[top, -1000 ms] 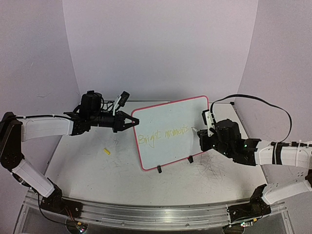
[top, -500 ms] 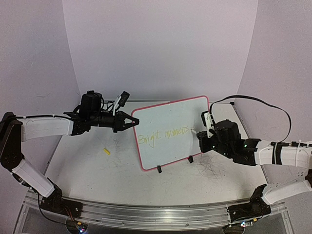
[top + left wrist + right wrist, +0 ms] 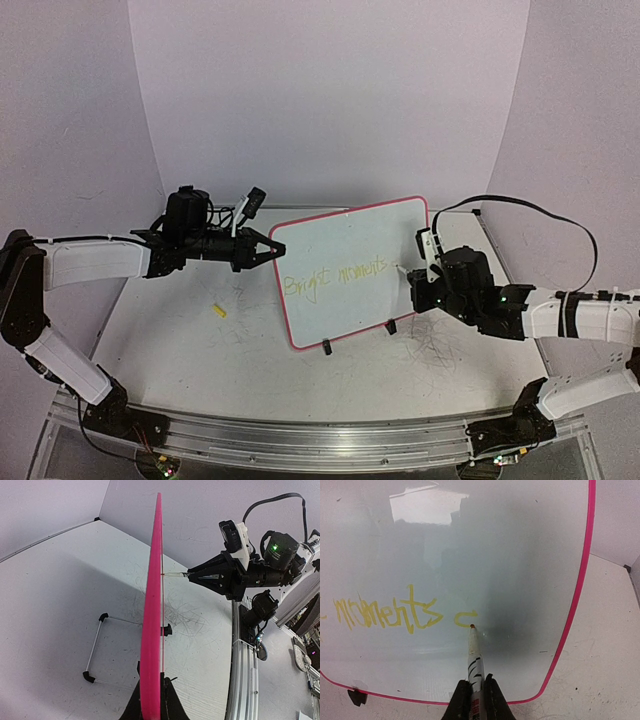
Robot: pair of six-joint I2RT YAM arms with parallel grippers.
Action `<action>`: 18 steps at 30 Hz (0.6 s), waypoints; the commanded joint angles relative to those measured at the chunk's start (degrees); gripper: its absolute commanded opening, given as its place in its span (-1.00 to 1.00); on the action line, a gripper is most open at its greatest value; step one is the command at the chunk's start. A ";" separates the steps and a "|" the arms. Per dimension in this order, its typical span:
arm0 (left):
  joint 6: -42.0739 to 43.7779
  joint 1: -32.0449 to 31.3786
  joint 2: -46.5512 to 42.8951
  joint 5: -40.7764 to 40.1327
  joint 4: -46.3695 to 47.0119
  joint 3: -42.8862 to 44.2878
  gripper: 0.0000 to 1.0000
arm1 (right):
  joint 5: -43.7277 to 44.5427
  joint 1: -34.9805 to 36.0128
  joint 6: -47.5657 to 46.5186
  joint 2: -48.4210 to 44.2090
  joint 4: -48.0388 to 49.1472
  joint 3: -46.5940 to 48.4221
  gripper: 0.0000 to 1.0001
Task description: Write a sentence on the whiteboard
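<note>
The right claw holds a marker tip against the whiteboard.

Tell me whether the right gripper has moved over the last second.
Yes, slightly: the right gripper has edged right along the whiteboard toward its right rim, extending the sentence with its marker.

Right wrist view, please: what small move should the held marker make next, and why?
Probably carry the tip of the white marker on rightward along the pink-rimmed white whiteboard, finishing the open letter. The yellow handwritten words end at "moments", and only a short curved yellow stroke follows, with the tip touching its lower end.
</note>
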 commanded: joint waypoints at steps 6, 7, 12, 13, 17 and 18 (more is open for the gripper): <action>8.15 -0.83 1.16 -3.42 -4.90 0.01 -1.00 | 2.99 -0.24 -0.21 0.85 4.86 3.25 -1.00; 8.15 -0.82 1.17 -3.41 -4.95 0.01 -1.00 | 3.14 -0.27 -0.27 0.76 4.96 3.32 -1.00; 8.17 -0.77 1.25 -3.37 -4.95 0.11 -1.00 | 2.97 -0.21 -0.30 1.17 5.16 3.43 -1.00; 8.17 -0.78 1.25 -3.37 -4.90 0.12 -1.00 | 2.75 -0.21 -0.21 1.24 4.91 3.34 -1.00; 8.24 -0.78 1.20 -3.42 -4.99 0.10 -1.00 | 1.66 -0.27 0.38 0.85 2.95 2.71 -1.00; 8.24 -0.78 1.22 -3.44 -4.98 0.12 -1.00 | 1.42 -0.27 0.52 0.71 2.38 2.51 -1.00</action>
